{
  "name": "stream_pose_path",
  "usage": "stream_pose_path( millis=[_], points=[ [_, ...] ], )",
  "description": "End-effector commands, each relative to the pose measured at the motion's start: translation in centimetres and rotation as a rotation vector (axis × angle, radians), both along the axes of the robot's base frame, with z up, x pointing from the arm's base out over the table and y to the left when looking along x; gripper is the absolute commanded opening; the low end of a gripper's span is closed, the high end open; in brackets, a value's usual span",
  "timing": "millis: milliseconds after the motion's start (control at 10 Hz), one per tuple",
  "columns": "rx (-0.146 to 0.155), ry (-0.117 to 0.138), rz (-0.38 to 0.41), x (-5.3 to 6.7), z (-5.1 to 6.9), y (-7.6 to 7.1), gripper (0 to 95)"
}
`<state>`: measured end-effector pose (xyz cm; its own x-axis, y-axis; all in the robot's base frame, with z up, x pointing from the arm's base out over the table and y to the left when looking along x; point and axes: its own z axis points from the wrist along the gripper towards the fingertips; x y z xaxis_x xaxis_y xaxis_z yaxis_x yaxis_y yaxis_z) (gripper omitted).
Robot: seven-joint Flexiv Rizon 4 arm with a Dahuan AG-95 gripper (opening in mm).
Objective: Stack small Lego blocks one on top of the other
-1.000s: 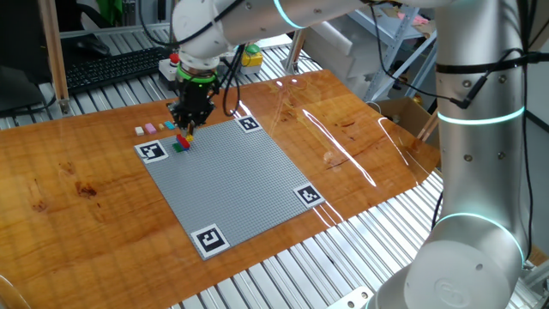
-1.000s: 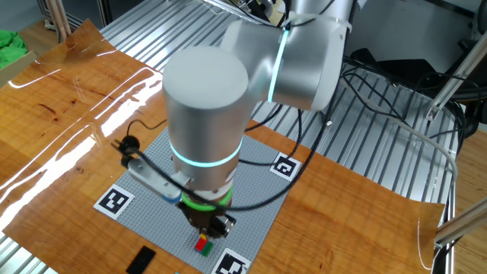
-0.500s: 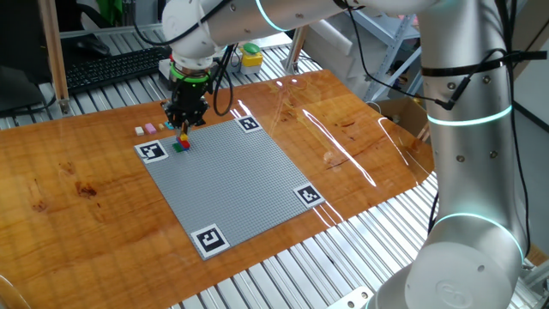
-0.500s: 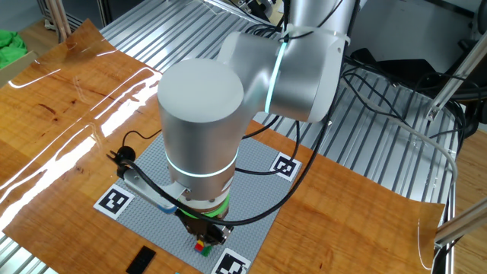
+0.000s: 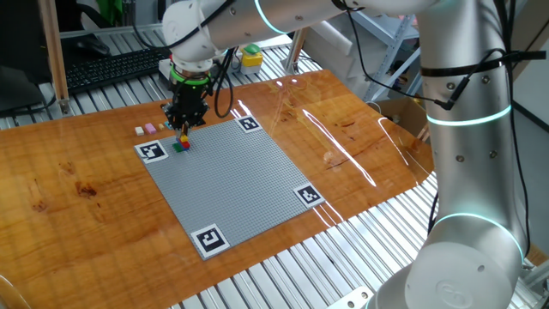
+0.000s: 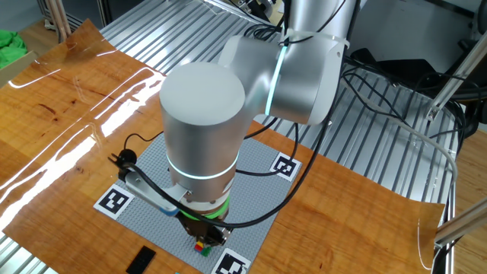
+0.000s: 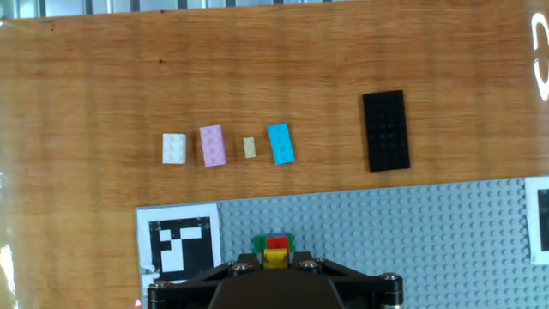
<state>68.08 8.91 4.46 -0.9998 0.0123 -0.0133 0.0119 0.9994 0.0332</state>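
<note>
The black two-finger gripper (image 5: 184, 125) hung at the far corner of the large grey studded baseplate (image 5: 236, 176), at the top of a small stack of bright plastic bricks (image 5: 181, 142). In the hand view that stack (image 7: 274, 250) showed a yellow brick over a red one with green beneath, seated on the baseplate (image 7: 412, 232) right beside a black-and-white square marker tag (image 7: 180, 245). The jaws were nearly closed around the yellow brick at the top of the stack. From the other fixed view, the stack (image 6: 202, 245) peeked out below the gripper (image 6: 204, 237), with the arm's broad grey joint covering most of the plate.

On the bare wooden tabletop (image 7: 283, 69) past the plate's edge lay a row of loose pieces, apart from one another: a white brick (image 7: 174, 148), a pink brick (image 7: 212, 145), a tiny tan brick (image 7: 250, 148) and a light blue brick (image 7: 280, 143). A flat black studded plate (image 7: 384, 130) lay further along, well apart from them.
</note>
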Motion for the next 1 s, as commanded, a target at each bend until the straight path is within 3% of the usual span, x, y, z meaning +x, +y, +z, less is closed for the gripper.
stream_pose_path(
  millis=[100,1000],
  points=[
    [-0.007,0.003,0.014,0.00,-0.02,-0.09,0.0],
    [0.010,0.009,0.003,-0.07,-0.26,-0.39,0.0]
  ],
)
